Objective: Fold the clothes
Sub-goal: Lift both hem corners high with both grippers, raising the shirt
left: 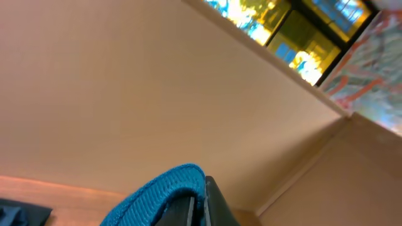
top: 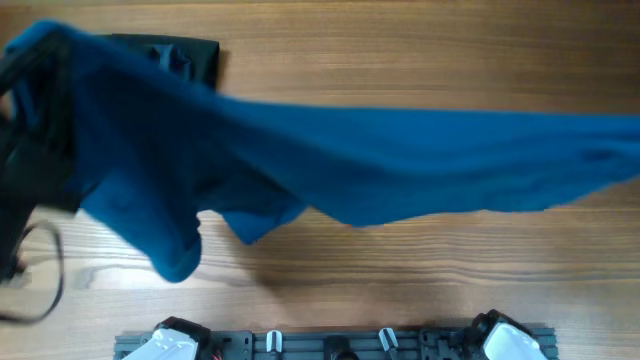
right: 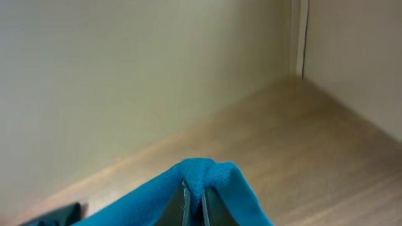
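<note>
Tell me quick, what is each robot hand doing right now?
left gripper: closed on the blue polo shirt.
right gripper: closed on the blue polo shirt too.

polo shirt [top: 400,165] | bright blue | stretched wide, raised above table

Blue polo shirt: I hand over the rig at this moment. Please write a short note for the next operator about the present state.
Grip: the left pincer is shut on the blue polo shirt; the right pincer is shut on the same shirt.
Position: the shirt is held up and stretched between both arms above the table, with one part hanging lower at the left. A black bin with clothing in it stands at the far left.
Done: shirt gripped and raised.
Left: lay it flat, then fold; no fold shows yet.
</note>
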Robot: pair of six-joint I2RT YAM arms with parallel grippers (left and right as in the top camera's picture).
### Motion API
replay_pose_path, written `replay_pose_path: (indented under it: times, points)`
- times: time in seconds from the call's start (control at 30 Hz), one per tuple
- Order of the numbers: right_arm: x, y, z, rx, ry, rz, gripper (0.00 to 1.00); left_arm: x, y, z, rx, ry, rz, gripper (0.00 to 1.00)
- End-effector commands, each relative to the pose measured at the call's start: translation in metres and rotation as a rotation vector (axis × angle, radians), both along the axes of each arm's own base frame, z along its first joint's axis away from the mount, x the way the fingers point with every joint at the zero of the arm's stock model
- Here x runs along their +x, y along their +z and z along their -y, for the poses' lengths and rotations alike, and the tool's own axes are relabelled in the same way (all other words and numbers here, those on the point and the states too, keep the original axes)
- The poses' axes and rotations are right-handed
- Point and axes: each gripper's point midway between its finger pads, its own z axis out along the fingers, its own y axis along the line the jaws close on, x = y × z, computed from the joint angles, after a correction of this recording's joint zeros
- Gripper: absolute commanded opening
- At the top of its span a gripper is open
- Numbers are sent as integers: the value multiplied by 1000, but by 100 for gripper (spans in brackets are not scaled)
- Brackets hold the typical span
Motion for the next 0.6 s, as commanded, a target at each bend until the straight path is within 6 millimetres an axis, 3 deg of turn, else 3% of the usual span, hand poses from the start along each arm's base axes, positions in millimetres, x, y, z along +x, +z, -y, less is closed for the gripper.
replay_pose_path:
  times: [0.0, 0.1, 0.2, 0.37, 0.57]
  points:
    - [-19, 18, -15, -20, 11, 83, 4, -29, 17, -16, -8, 32, 84, 4]
    - [-17, 21, -21, -16, 46, 95, 4, -37, 18, -23, -15, 55, 95, 4]
    - [1, 16, -19, 15, 94, 63, 4, -34, 15, -28, -13, 88, 80, 4]
    - [53, -5, 3, 83, 148, -45, 4, -5, 6, -37, 3, 198, 25, 4]
    - [105, -35, 32, 122, 182, -165, 4, 40, 10, -21, 26, 197, 25, 4]
